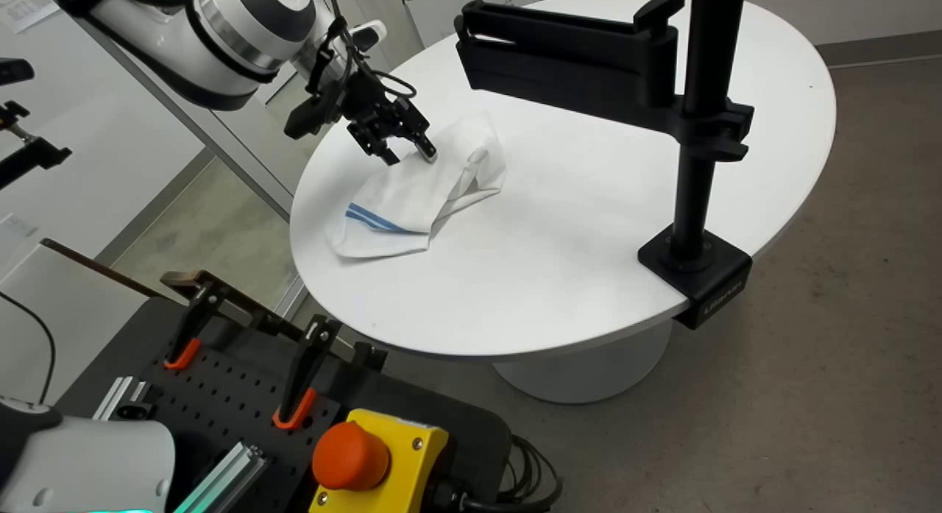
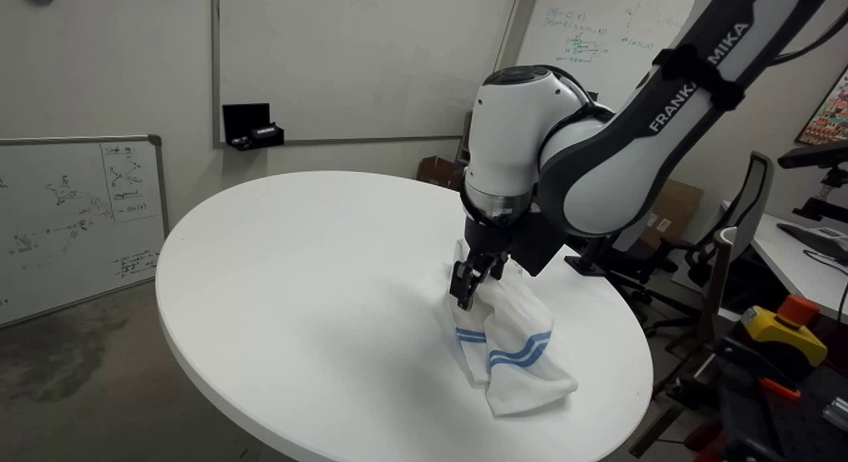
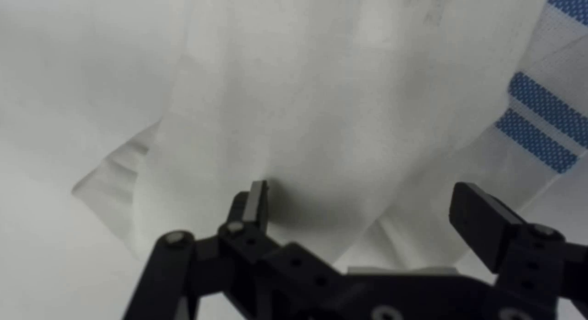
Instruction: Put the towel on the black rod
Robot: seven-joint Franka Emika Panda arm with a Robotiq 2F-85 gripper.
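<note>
The white towel with blue stripes lies loosely folded on the round white table, seen in both exterior views [image 1: 401, 193] [image 2: 520, 309]. It fills much of the wrist view [image 3: 321, 104], with its stripes at the right. My gripper [image 1: 410, 157] points down at the towel's unstriped part; it also shows in an exterior view [image 2: 482, 291]. In the wrist view the fingers [image 3: 360, 193] are wide apart with nothing pinched between them. The fingertips are at or just above the cloth; I cannot tell if they touch. The black rod [image 1: 559, 64] sticks out sideways above the table.
The upright black pole [image 1: 699, 182] carries the rod, and its clamp base [image 1: 695, 270] grips the table edge. The white table [image 1: 559, 277] extends around the towel. A black cart with a yellow emergency-stop box [image 1: 390, 454] stands beside the table.
</note>
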